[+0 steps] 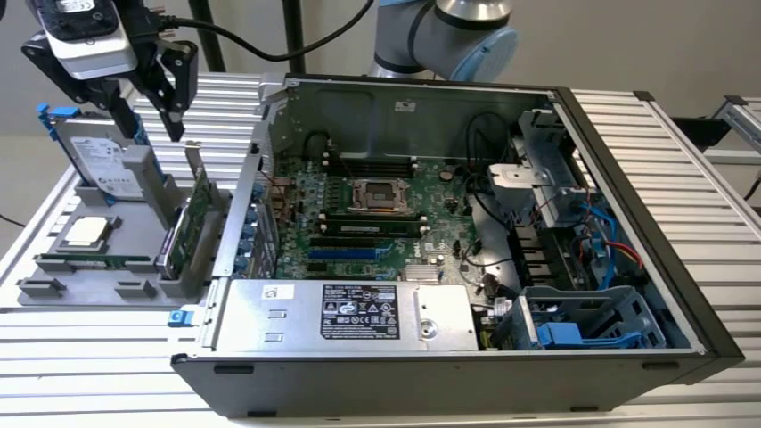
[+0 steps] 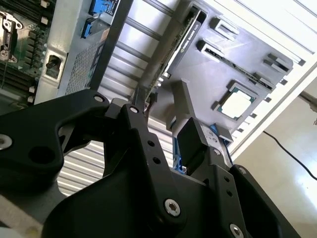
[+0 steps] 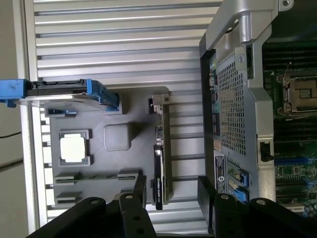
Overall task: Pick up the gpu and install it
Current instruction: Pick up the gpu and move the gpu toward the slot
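The gpu (image 1: 191, 223) stands on edge in a slot of the grey parts holder (image 1: 71, 290) at the exterior view's left, its silver bracket pointing up. In the first wrist view the gpu (image 3: 161, 148) shows edge-on as a thin strip, green on one face and black on the other. My gripper (image 1: 152, 129) hangs open well above the card and holds nothing. In the first wrist view the gripper (image 3: 173, 196) has one black finger on each side of the card's line. The gpu (image 2: 181, 44) also appears in the second wrist view, beyond the black finger (image 2: 189, 141).
The open computer case (image 1: 618, 134) lies at the exterior view's right, its motherboard (image 1: 356, 214) exposed beside the holder. The holder also carries a silver hard drive with a blue frame (image 1: 102, 160), a processor chip (image 1: 89, 230) and a memory stick (image 1: 95, 263). Everything rests on a ribbed metal table (image 1: 95, 357).
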Tool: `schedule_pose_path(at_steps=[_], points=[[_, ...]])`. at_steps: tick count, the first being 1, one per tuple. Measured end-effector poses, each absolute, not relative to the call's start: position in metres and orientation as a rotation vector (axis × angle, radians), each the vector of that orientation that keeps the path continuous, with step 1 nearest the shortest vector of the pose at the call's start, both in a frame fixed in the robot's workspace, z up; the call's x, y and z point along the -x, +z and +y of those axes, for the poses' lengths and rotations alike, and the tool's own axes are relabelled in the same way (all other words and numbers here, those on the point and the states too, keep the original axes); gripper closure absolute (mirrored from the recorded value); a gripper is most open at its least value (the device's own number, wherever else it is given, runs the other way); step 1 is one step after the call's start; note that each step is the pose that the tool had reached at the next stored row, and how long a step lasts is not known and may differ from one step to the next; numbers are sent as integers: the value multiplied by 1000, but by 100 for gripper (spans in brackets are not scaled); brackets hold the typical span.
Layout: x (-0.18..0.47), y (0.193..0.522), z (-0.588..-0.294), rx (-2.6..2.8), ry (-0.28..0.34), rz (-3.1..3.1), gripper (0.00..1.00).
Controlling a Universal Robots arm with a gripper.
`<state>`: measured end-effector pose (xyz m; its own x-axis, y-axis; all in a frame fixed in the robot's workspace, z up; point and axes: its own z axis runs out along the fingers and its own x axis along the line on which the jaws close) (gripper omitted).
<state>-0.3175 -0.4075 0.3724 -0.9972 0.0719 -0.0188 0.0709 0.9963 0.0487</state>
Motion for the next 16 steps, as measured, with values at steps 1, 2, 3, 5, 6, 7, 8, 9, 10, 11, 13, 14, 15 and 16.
schedule_pose_path(at_steps=[1,2,3,5,6,7,8,9,10,11,13,14,15,16], points=[[317,372,-408,-111,75,3118,0],[317,372,-408,-111,75,3118,0],[317,371,-408,-112,75,3118,0],[317,371,-409,-112,75,3118,0],[317,370,-409,-112,75,3118,0],[317,370,-410,-112,75,3118,0],[317,370,-410,-111,75,3118,0],[317,369,-410,-112,75,3118,0],[317,369,-411,-112,75,3119,0],[317,368,-411,-112,75,3119,0],[317,367,-412,-112,75,3119,0],[317,367,-412,-112,75,3119,0],[317,367,-412,-112,75,3119,0],[317,366,-412,-112,75,3119,0]])
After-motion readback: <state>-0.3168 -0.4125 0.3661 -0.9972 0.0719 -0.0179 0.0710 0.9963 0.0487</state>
